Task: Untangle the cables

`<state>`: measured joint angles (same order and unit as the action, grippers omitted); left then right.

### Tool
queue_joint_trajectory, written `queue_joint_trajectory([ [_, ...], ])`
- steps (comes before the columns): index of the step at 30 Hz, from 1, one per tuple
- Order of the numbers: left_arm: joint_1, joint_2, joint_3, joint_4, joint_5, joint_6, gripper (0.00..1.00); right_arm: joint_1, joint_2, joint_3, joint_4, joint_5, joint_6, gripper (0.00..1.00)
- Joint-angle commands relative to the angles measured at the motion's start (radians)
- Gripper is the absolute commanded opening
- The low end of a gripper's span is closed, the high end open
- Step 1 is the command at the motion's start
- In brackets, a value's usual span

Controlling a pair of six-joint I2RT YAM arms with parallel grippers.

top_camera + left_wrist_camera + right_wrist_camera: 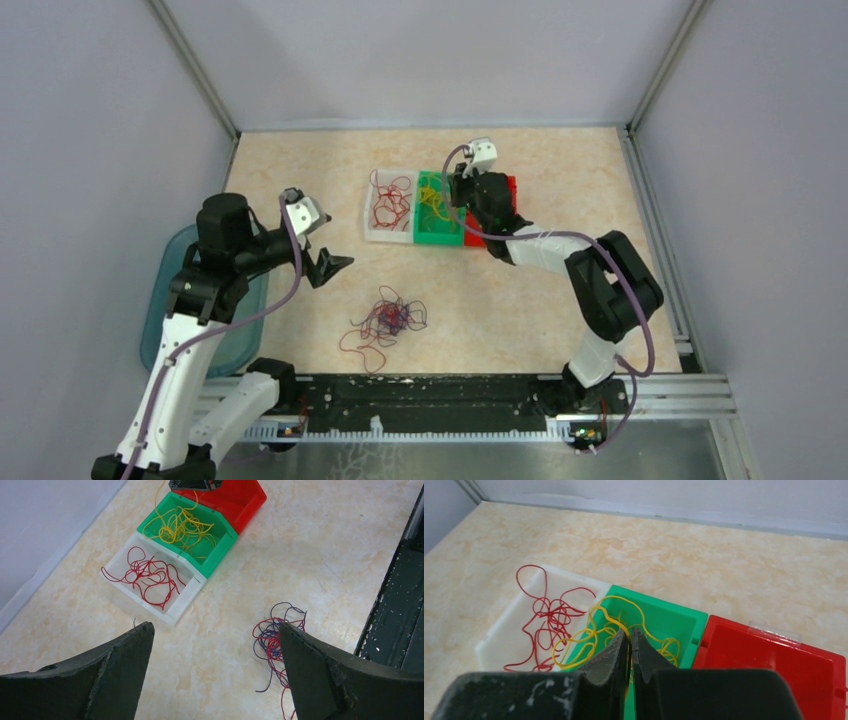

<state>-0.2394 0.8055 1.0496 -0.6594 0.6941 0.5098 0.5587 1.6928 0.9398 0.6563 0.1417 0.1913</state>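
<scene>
Landmark is the green bin point(438, 238). The tangle point(390, 318) you have to work on (red and dark purple cables knotted together, loose red loops trailing out) lies on the table point(560, 160) well apart from the green bin, on its near side toward the arm bases. Sorted red cables point(147, 575) sit in the white bin point(122, 555), which touches the green bin's left side. The yellow cables point(182, 527) are inside the green bin, and the red bin point(769, 670) touches its right side. The right gripper point(630, 632) is over the green bin with its fingers pressed together, apparently pinching a strand of the yellow cables (yellow shows in the slit). The left gripper point(215, 630) hangs to the near-left of the green bin, close to the tangle, fingers spread wide and holding nothing. Handling, as a judgement: the cables are very light, limp and springy-curly. They will likely snag each other, and a yank would drag the whole clump. Take an outlying loop or free end at the tangle's edge, not the dense core, and pull slowly. Wire this thin may slip from the pads, so close fully. No brands or readable writing anywhere; the clear tag holder point(774, 630) on the red bin's far rim looks blank.
</scene>
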Motion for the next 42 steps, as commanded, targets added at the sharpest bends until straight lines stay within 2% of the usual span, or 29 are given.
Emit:
queue_joint_trajectory([
  [1, 0.002, -0.009, -0.009, 0.000, 0.011, 0.007, 1.00, -0.006, 0.034, 0.072, -0.026, 0.078, -0.047, 0.12],
  [8, 0.002, -0.009, -0.028, 0.034, -0.005, -0.016, 1.00, -0.006, 0.062, 0.128, -0.084, 0.079, -0.086, 0.31],
  [17, 0.002, 0.002, -0.054, 0.050, -0.003, -0.012, 1.00, 0.001, -0.025, 0.099, -0.116, 0.015, -0.069, 0.37],
  [21, 0.002, 0.011, -0.075, 0.059, -0.009, -0.001, 1.00, 0.044, -0.127, 0.015, -0.091, -0.074, -0.066, 0.46],
  [24, 0.003, 0.033, -0.078, 0.058, -0.019, -0.007, 1.00, 0.097, -0.220, -0.083, -0.052, -0.222, -0.075, 0.50],
  [28, 0.011, 0.077, -0.079, 0.065, -0.030, 0.003, 1.00, 0.159, -0.308, -0.189, -0.023, -0.446, -0.017, 0.51],
  [31, 0.022, 0.099, -0.081, 0.072, -0.024, 0.008, 1.00, 0.219, -0.352, -0.265, 0.003, -0.547, 0.013, 0.53],
  [36, 0.035, 0.100, -0.100, 0.069, 0.020, 0.029, 1.00, 0.338, -0.287, -0.314, 0.025, -0.582, 0.041, 0.53],
  [39, 0.035, 0.086, -0.099, 0.058, 0.032, 0.046, 1.00, 0.364, -0.216, -0.343, 0.134, -0.557, 0.099, 0.51],
  [42, 0.035, 0.067, -0.096, 0.027, 0.047, 0.081, 1.00, 0.376, -0.161, -0.332, 0.150, -0.515, 0.105, 0.49],
])
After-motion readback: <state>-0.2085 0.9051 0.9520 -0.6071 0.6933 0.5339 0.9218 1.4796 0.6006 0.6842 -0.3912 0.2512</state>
